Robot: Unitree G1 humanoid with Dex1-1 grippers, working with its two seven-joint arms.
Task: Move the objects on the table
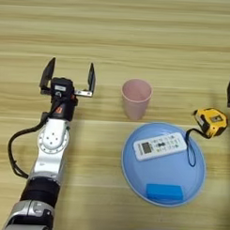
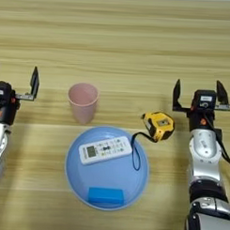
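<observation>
1. The tabletop (image 1: pixel 117 37) is the largest thing in view: light wood with horizontal plank grain, and it carries everything else.
2. The two arms reach in from the near edge, one on each side. The left gripper (image 1: pixel 68 76) hangs over bare wood well to the left of the cup, its fingers spread wide and holding nothing. The right gripper (image 2: pixel 198 92) is out to the right of the tape measure, near it but apart; its fingers are also wide apart and empty.
3. A round blue plate (image 2: pixel 77 174) lies in the near middle, between the arms.
4. On the plate lies a white remote control (image 2: pixel 105 150), set at a slant, and nearer the front rim a small blue block (image 2: pixel 105 195).
5. The pale pink cup (image 2: pixel 83 102) stands upright on the wood just beyond the plate's far-left rim, not on it.
6. The yellow-and-black tape measure (image 2: pixel 159 125) sits on the wood beside the plate's far-right rim; its black wrist strap (image 2: pixel 134 155) loops over the rim onto the plate.
7. As to progress: the remote and block already rest on the plate, while the cup and tape measure sit off it and neither gripper has closed on anything. If the plate is the goal, which the task does not say, I judge roughly half is left, with each arm's nearest item still to be taken.
</observation>
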